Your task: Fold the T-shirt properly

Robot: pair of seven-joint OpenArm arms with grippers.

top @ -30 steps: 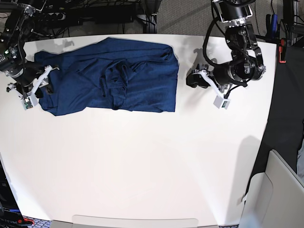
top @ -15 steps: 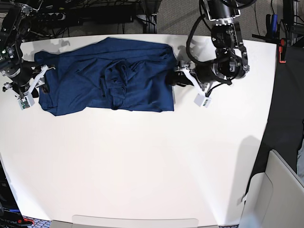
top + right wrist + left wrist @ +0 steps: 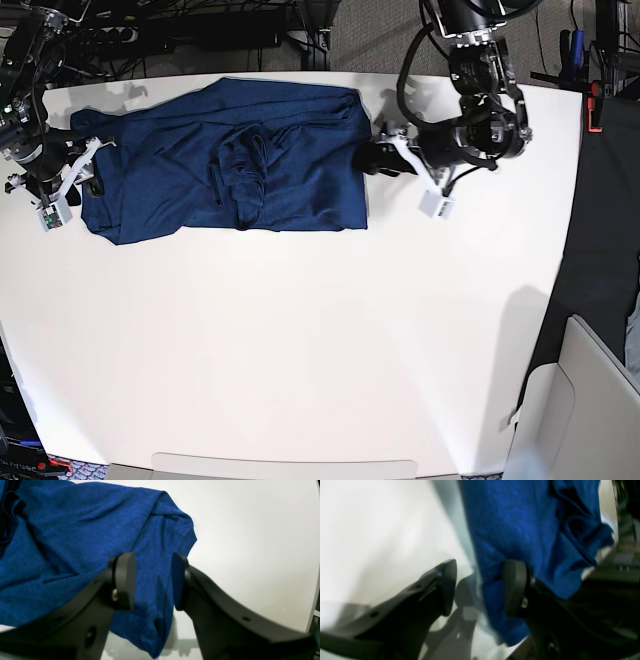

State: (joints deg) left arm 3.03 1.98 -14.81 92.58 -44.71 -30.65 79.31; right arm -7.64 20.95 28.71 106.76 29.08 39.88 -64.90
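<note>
Dark navy-blue knit T-shirt (image 3: 230, 160) spread crumpled along white desk's (image 3: 300, 340) far edge. Left gripper (image 3: 478, 587), jaws apart, straddling one hem; right gripper (image 3: 152, 580), jaws apart, over opposite end, likely readying grasps for folding.

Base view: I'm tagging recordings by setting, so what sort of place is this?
Probably a robotics lab or test bench, not a home: a bare white table holds only a shirt, two robot arms are mounted at its ends, and cables run behind it.
</note>
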